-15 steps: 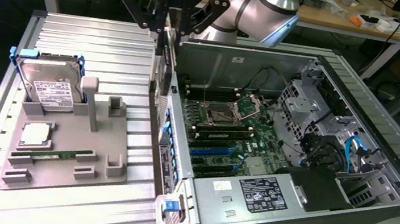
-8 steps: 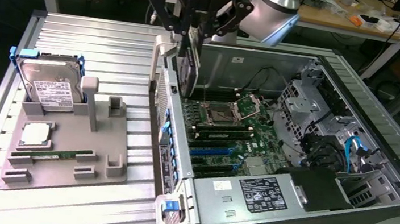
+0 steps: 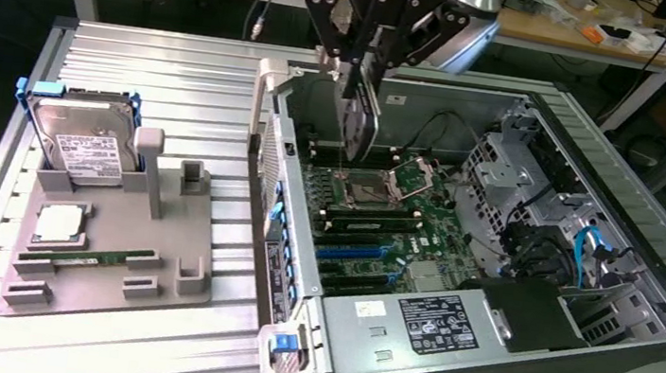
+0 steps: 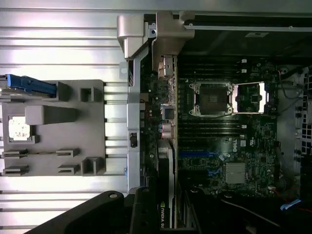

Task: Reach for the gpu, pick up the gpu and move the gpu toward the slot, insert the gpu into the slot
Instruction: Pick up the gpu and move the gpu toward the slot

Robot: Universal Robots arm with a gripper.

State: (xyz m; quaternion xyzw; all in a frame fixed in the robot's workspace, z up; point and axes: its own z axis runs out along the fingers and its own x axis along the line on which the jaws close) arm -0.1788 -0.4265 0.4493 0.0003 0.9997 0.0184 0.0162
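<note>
My gripper [image 3: 368, 69] is shut on the gpu [image 3: 358, 125], a thin black card that hangs on edge, upright, above the open computer case. The card's lower end is over the back part of the motherboard, near the processor socket [image 3: 367, 189]. In the wrist view the gpu [image 4: 165, 195] runs out from between my dark fingers [image 4: 139, 212] and carries a white NVIDIA label. The slot [image 3: 357, 252] is a bright-blue strip on the motherboard, lower down and nearer the camera than the card. It appears in the wrist view as the blue slot [image 4: 199, 153], beside the card's far end and apart from it.
The case's side wall [image 3: 271, 169] stands at the exterior view's left of the card. A power supply [image 3: 418, 321] and drive cages [image 3: 524, 186] fill the case's other parts. On the ribbed table, a grey fixture [image 3: 158, 265] holds a hard drive [image 3: 77, 148], a processor [image 3: 59, 224] and a memory stick [image 3: 76, 258].
</note>
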